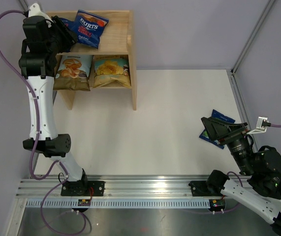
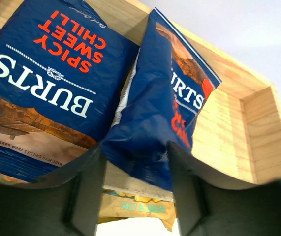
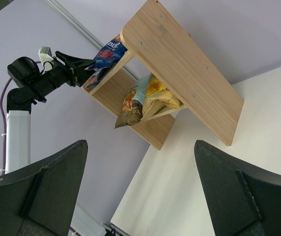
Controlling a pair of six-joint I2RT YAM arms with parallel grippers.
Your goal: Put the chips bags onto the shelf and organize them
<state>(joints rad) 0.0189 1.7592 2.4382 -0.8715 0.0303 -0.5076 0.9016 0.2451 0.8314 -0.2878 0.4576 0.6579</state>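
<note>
Reading "BURTS SPICY SWEET CHILLI": dark-blue bag (image 2: 46, 83).

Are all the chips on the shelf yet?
Almost. The yellow bag and pale bag are on the lower shelf, one dark bag on top. The left hand has a second dark bag between its fingers. The last bag lies on the table by the open right hand.
</note>
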